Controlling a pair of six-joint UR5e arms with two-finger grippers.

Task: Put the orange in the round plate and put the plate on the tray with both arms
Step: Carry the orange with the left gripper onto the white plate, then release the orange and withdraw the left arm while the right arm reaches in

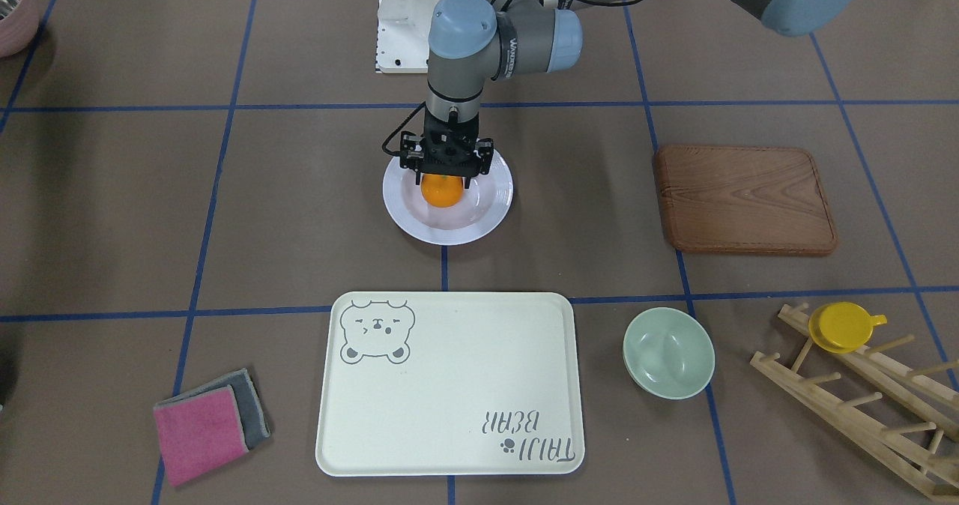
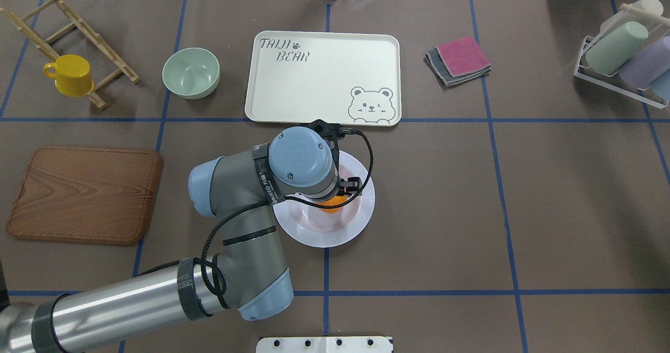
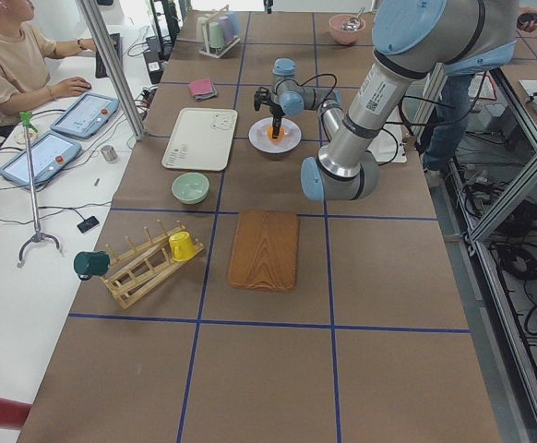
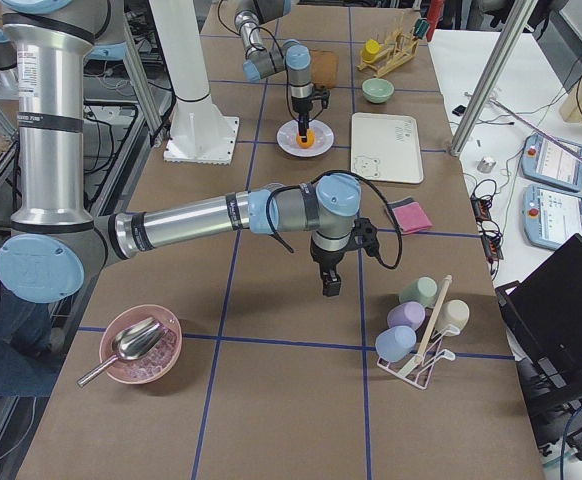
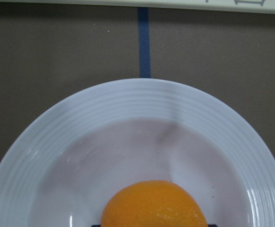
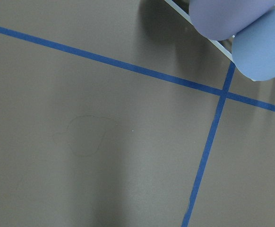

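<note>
Orange: sat at the bottom of the left wrist view, down in the plate's sunken centre. Firm, light and round, and I'd say ready to roll at a nudge.
Plate: white, glossy and stiff, likely slippery and easy to chip. Best taken by the ridged rim on opposite sides, one claw each, and kept level.
Left claw: hung centre frame in the front view, pointing straight down. Its jaws were spread either side of the orange with a sliver of gap showing, so by my read it held nothing.
Orange to claw: right between the jaws, just under the palm.
Tray: lay lower centre of the front view, near the plate but apart from it. The plate was not yet on it.
Right claw: hung mid-frame in the right-side view near the cup rack, well apart from the plate. It was wide open.
</note>
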